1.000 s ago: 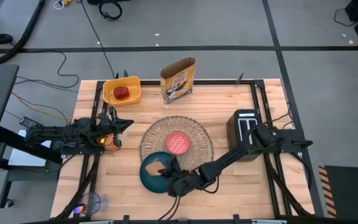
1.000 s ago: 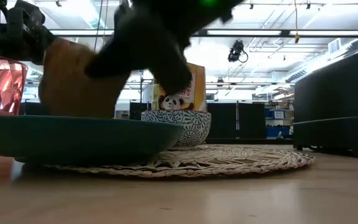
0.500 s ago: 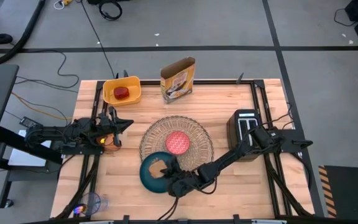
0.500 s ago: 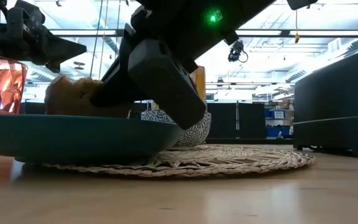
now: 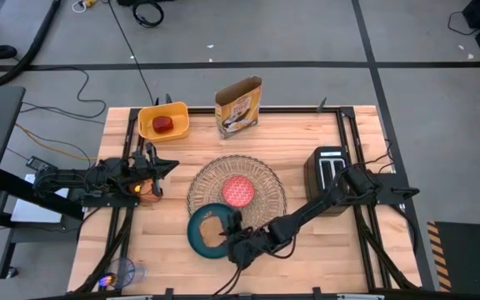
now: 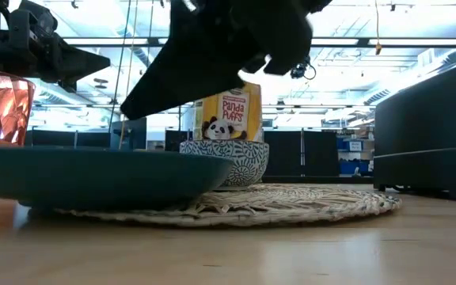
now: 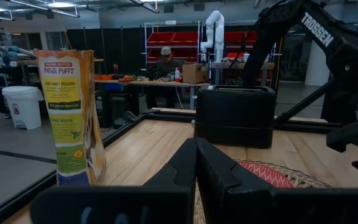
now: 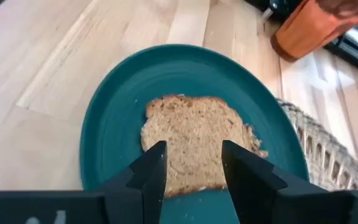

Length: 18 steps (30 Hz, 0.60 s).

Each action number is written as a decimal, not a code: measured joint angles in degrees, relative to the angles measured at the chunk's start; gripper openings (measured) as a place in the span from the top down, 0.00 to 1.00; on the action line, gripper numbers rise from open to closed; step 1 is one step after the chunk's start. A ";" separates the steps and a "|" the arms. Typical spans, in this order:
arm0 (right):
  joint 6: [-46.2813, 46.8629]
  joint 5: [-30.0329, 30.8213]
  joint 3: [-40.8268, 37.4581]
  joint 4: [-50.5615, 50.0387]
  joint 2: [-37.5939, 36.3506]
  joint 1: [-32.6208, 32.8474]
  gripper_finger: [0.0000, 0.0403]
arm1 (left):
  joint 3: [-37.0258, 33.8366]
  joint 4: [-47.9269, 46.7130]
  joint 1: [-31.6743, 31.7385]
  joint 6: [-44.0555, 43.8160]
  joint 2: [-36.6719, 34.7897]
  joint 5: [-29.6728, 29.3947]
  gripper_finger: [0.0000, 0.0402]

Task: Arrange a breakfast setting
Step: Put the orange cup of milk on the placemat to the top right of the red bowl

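The teal plate (image 5: 197,242) sits at the near left rim of the round woven placemat (image 5: 265,179). A slice of toast (image 8: 191,146) lies flat on the plate. My right gripper (image 8: 193,155) hangs open just above the toast, one finger over each side, touching nothing; it also shows in the high view (image 5: 233,237). The red bowl (image 5: 238,190) stands on the placemat. The orange cup (image 8: 309,28) stands on the table under my left arm. The red apple (image 5: 164,124) lies in the yellow bin. My left gripper (image 5: 169,165) is shut and empty at the table's left. No spoon shows.
A cereal box (image 5: 238,106) stands at the far edge beside the yellow bin (image 5: 163,121). The black toaster (image 5: 327,173) stands at the right. Bare wood lies near the front right (image 5: 323,250).
My right gripper has gone down with the toast to the plate, let it go and come up again. The toast, held tilted above the plate a second ago, now lies flat on it, below the rim in the low view.
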 joint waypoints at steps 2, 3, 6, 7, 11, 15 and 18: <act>1.31 -0.39 0.00 -1.89 -0.73 0.05 0.60 | 0.01 0.00 0.00 0.00 0.00 -0.02 0.96; 1.67 -0.58 0.00 -2.73 -1.23 0.25 0.60 | 0.01 -0.02 0.01 0.00 0.02 -0.01 0.96; 3.20 -0.68 0.00 -5.05 -3.82 1.80 0.60 | 0.01 -0.02 0.01 0.01 0.00 -0.02 0.96; 3.85 -0.70 0.00 -5.64 -4.90 2.49 0.60 | 0.01 -0.02 -0.01 0.01 0.02 0.00 0.96; 4.87 0.63 -1.30 -6.95 -8.96 5.38 0.60 | 0.01 0.00 0.01 0.00 0.00 -0.02 0.96; 3.33 0.77 -6.93 -1.99 -12.40 7.41 0.60 | 0.01 0.00 0.00 0.01 0.00 -0.01 0.96; 2.62 0.68 -11.01 4.50 -14.24 7.76 0.60 | 0.01 0.00 0.01 0.01 0.00 -0.02 0.96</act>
